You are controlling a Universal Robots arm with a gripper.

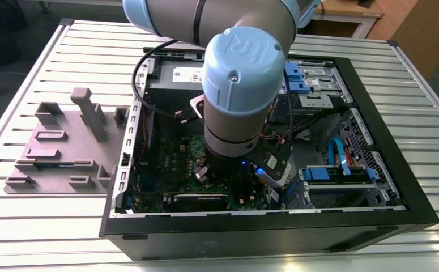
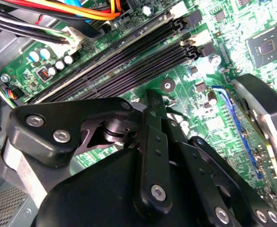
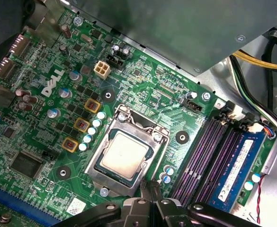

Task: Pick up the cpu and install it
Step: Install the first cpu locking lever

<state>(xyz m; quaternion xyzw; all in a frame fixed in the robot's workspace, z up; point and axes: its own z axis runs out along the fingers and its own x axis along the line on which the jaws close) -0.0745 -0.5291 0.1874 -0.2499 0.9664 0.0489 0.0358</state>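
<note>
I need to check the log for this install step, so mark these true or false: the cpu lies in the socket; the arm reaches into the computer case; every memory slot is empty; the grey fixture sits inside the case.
1. The cpu lies within the socket frame: true.
2. The arm reaches into the computer case: true.
3. Every memory slot is empty: false; a blue memory stick fills one.
4. The grey fixture sits inside the case: false; it rests outside, on the table.
</note>
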